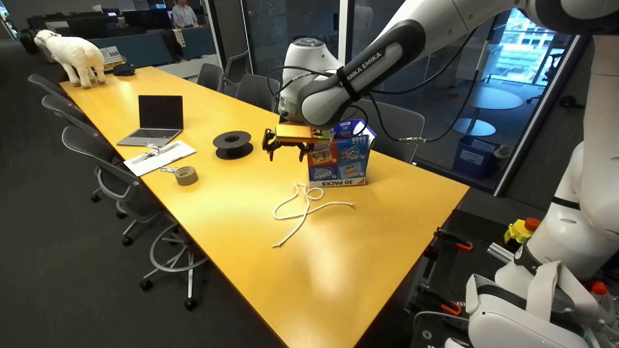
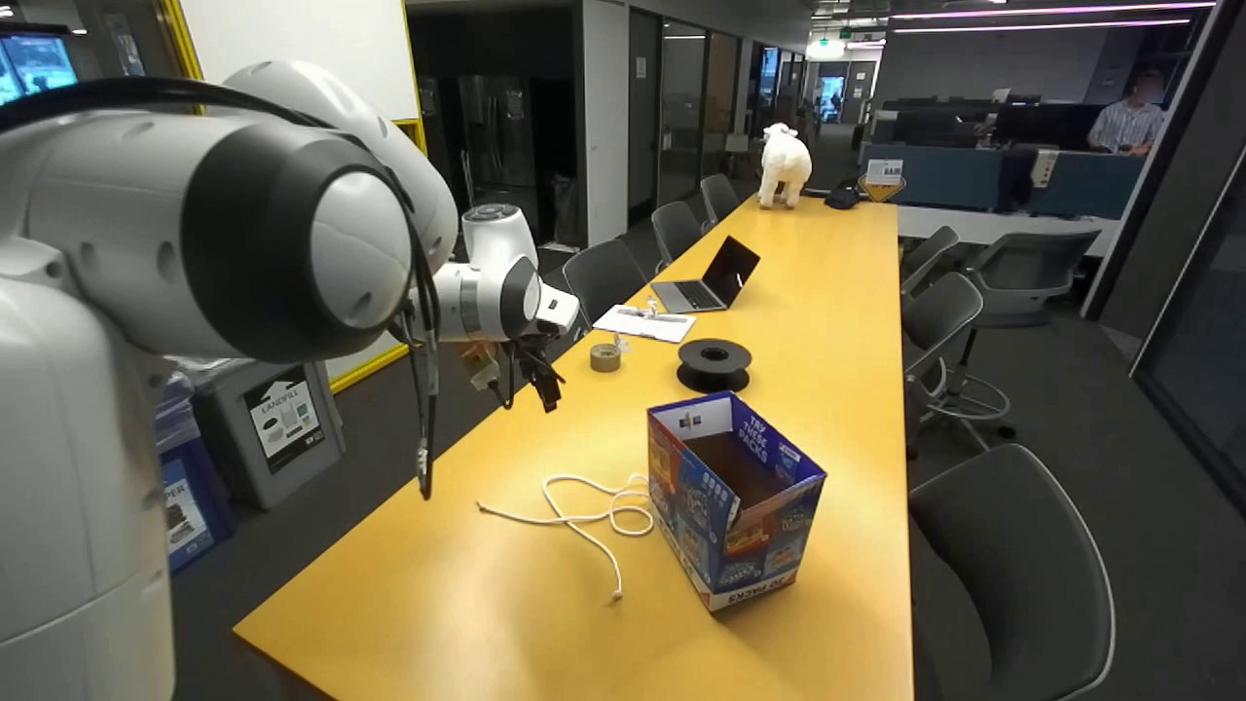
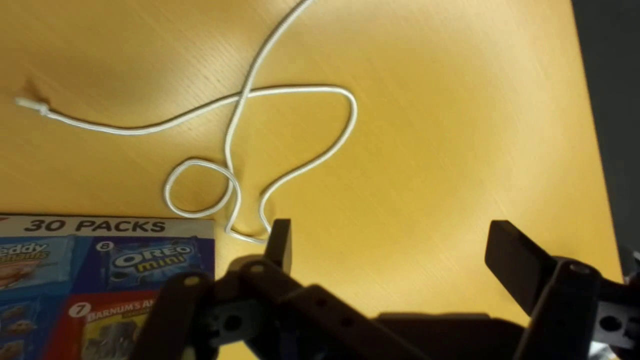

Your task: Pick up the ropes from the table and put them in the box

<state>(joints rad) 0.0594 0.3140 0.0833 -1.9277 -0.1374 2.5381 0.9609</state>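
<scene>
One thin white rope lies loosely curled on the table in both exterior views (image 1: 306, 213) (image 2: 568, 520), with a small loop and crossing strands. It also shows in the wrist view (image 3: 243, 95), one end running out at the top. The box, a blue and red snack carton (image 1: 338, 162), stands on the table close beside the rope. Its top is open in an exterior view (image 2: 725, 526), and its printed side shows in the wrist view (image 3: 145, 270). My gripper (image 1: 286, 155) is open with nothing between its fingers (image 3: 390, 240). It hangs above the table, beside the box.
A black spool (image 1: 233, 144), a tape roll (image 1: 186, 175), a clipboard with paper (image 1: 162, 157) and a laptop (image 1: 159, 118) stand farther along the table (image 1: 232, 208). A white toy sheep (image 2: 784, 166) is at the far end. Chairs (image 2: 1012, 565) line both sides.
</scene>
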